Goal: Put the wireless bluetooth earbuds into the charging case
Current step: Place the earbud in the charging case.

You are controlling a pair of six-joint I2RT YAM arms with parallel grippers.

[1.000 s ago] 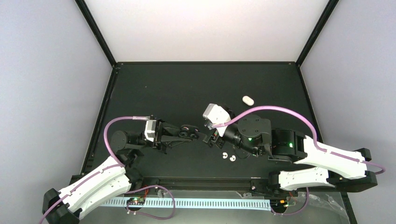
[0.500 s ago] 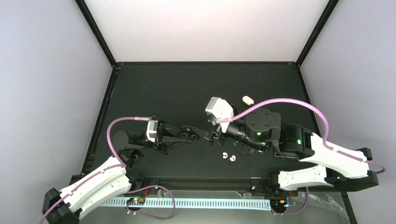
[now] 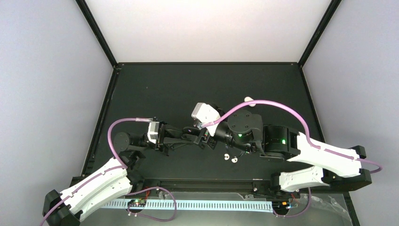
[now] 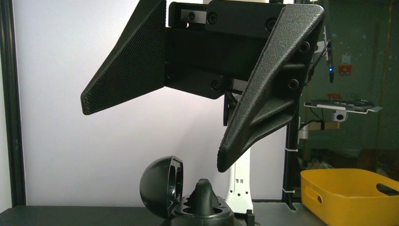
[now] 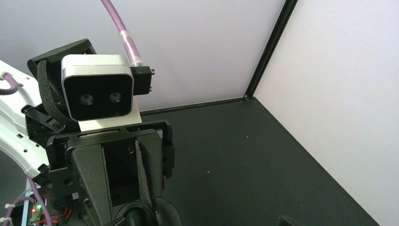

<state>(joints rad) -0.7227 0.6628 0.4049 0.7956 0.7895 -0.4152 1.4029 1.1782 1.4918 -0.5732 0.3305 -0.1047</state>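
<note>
The left fingers reach in level from the left and appear closed on the black charging case, holding it just above the desk with its lid swung open to one side. A black earbud stands in one well, stem up and proud of the rim, so it does not look fully seated. The right fingers hang at a slant over the case, tips pointing down and to the left and spread wide, with nothing visible between them. In the left wrist view the lower tip sits just above and slightly to one side of the bud's stem. The fingers' slant is what the next move hinges on: a straight descent would not meet the bud end-on along its long axis. Two white earbuds lie loose on the desk, close behind the right wrist on its near side, so the right arm is much the nearer to them. Any second black bud is out of sight
</note>
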